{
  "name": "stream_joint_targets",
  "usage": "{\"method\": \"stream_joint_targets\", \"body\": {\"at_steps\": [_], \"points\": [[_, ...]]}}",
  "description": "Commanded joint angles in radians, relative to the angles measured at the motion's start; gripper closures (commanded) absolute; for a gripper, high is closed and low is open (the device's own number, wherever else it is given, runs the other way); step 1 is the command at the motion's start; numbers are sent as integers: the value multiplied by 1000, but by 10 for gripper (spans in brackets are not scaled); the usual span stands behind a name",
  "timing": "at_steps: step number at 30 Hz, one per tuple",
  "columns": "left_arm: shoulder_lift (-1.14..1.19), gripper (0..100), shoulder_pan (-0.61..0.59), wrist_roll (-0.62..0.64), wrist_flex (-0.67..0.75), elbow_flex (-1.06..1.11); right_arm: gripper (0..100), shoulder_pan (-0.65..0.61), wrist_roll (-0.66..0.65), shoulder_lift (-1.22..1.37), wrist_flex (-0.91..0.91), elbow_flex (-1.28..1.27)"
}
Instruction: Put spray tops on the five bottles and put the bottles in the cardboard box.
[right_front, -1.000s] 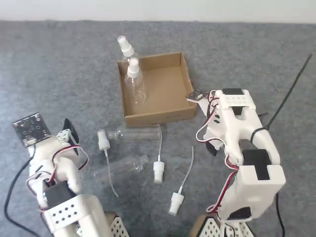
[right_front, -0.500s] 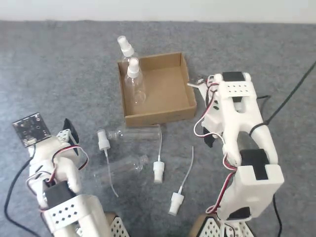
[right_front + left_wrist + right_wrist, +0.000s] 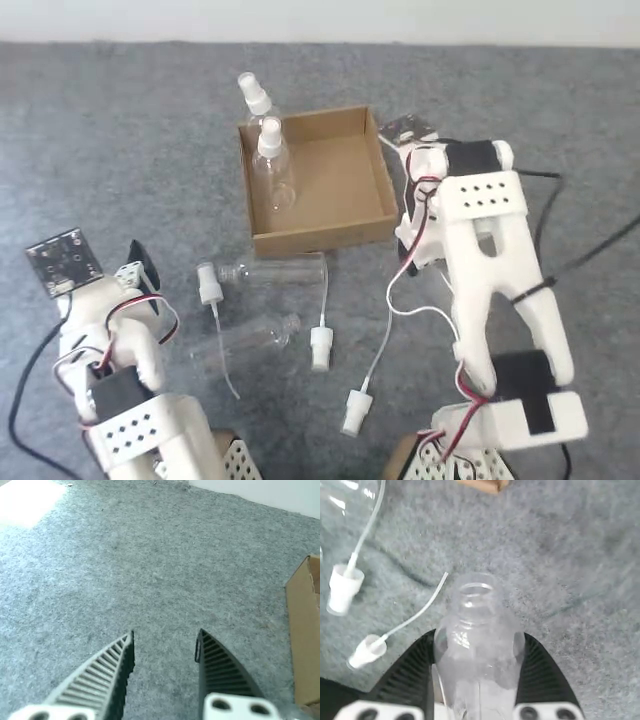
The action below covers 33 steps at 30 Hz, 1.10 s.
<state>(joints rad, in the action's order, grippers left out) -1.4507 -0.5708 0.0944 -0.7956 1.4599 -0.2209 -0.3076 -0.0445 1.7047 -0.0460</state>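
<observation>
Gripping an uncapped clear bottle (image 3: 479, 622) by its shoulders, the right claw (image 3: 477, 637) is holding it above the grey bench (image 3: 120, 150), with its arm standing just beside the cardboard box (image 3: 325, 238). The left claw (image 3: 165, 632) is hanging half open with nothing in it. One capped bottle (image 3: 273, 175) is standing inside the box against its left wall, and another capped one (image 3: 255, 100) is standing at its far left corner. Two bare bottles (image 3: 275, 270) (image 3: 245, 338) and three loose spray tops (image 3: 320, 345) (image 3: 357, 410) (image 3: 208, 284) are lying in front of the box.
</observation>
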Motion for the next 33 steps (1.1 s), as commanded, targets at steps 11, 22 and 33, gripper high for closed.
{"method": "stream_joint_targets", "body": {"at_steps": [11, 22, 33], "points": [[-14, 807, 57, -5, 29, -8, 957, -4, 49, -400, -186, -265], [-14, 784, 89, -5, 28, -27, 957, 97, 158, -568, -417, -493], [-8, 743, 315, -115, -201, -209, 957, 269, 224, -578, -476, -517]]}}
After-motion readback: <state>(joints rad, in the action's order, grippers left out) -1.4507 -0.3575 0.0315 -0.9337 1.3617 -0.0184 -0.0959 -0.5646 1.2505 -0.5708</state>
